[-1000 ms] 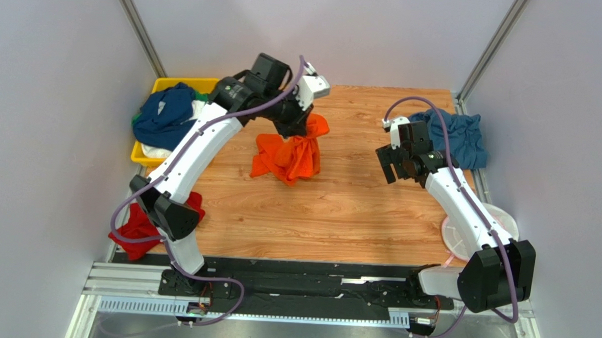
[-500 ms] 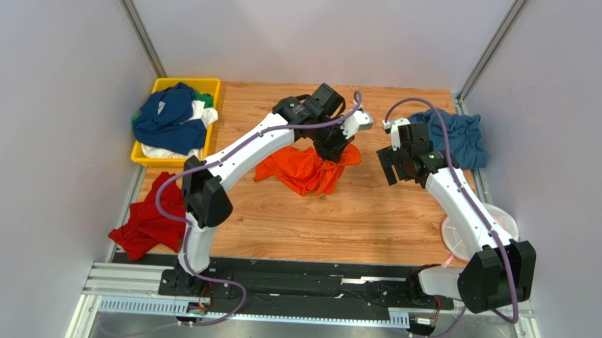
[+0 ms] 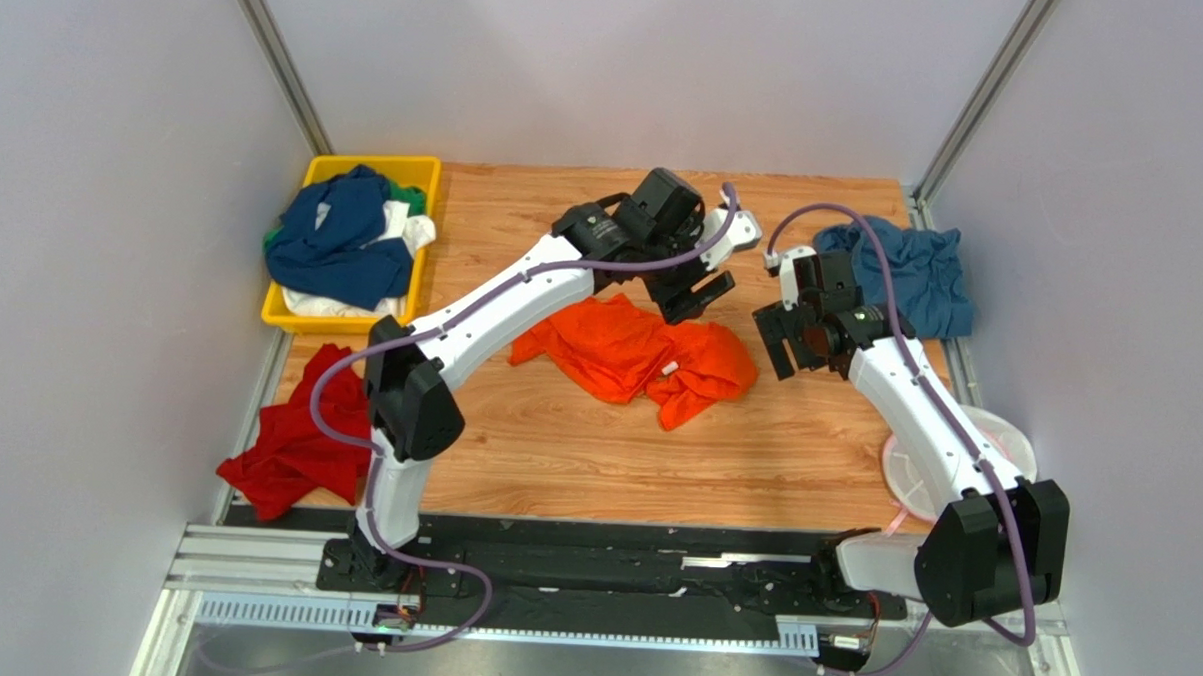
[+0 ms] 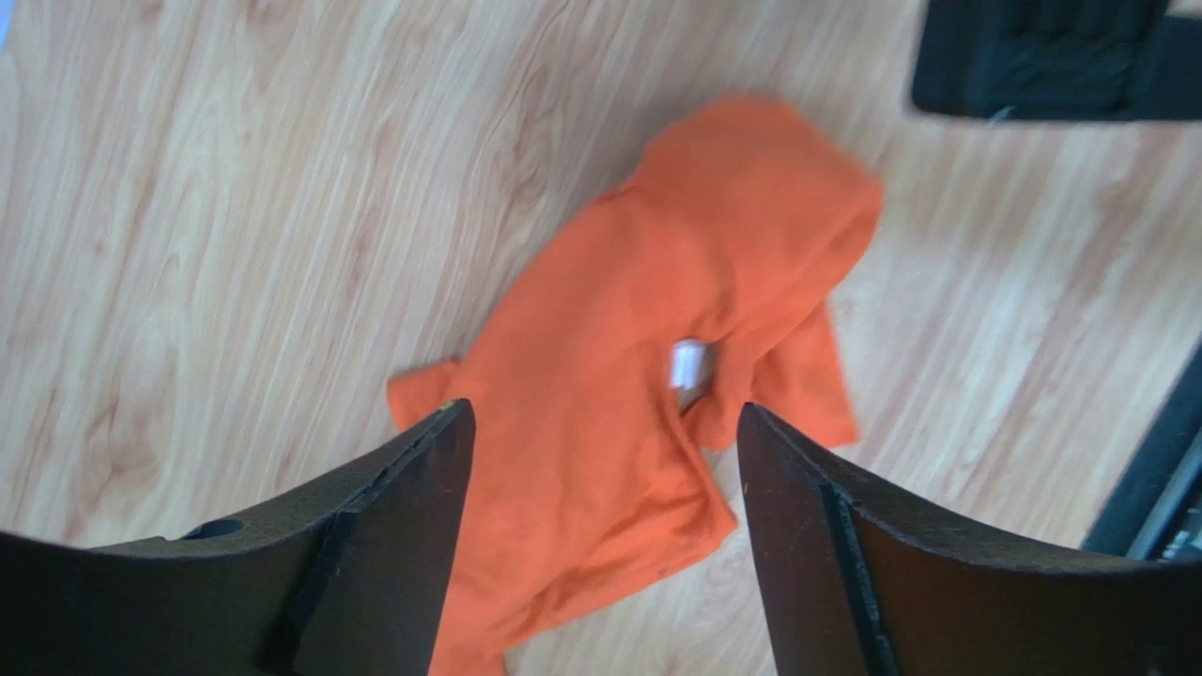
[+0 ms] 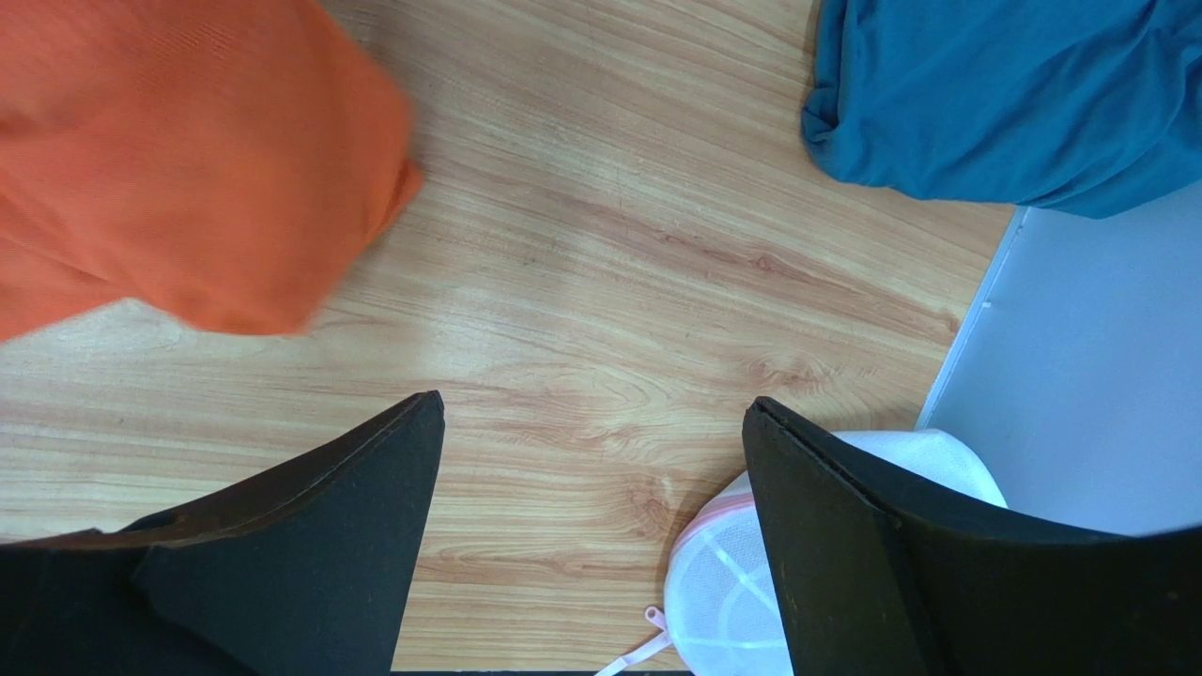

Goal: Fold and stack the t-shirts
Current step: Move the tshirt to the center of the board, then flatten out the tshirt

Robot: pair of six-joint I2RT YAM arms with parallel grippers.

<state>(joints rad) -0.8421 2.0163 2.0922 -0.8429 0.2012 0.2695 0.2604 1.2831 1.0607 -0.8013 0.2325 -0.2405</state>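
Observation:
A bright orange t-shirt (image 3: 634, 354) lies crumpled on the wooden table (image 3: 589, 443), a white label (image 4: 687, 364) showing at its collar. My left gripper (image 3: 696, 294) hangs open well above its far right edge, nothing between its fingers (image 4: 381, 535). In the left wrist view the orange t-shirt (image 4: 663, 380) lies below the open left gripper (image 4: 600, 423). My right gripper (image 3: 773, 341) stands open to the right of the shirt, over bare wood (image 5: 593, 409). A steel-blue t-shirt (image 3: 911, 274) lies at the far right, and a red t-shirt (image 3: 296, 448) at the near left.
A yellow tray (image 3: 358, 165) at the far left holds navy, white and green shirts (image 3: 333, 231). A round white-and-pink disc (image 3: 995, 442) lies by the right arm, also in the right wrist view as the disc (image 5: 734, 592). Grey walls close in on both sides.
My left arm swung right with the orange t-shirt, then its gripper opened and let it go. The shirt now lies spread on the table. The right arm barely moved.

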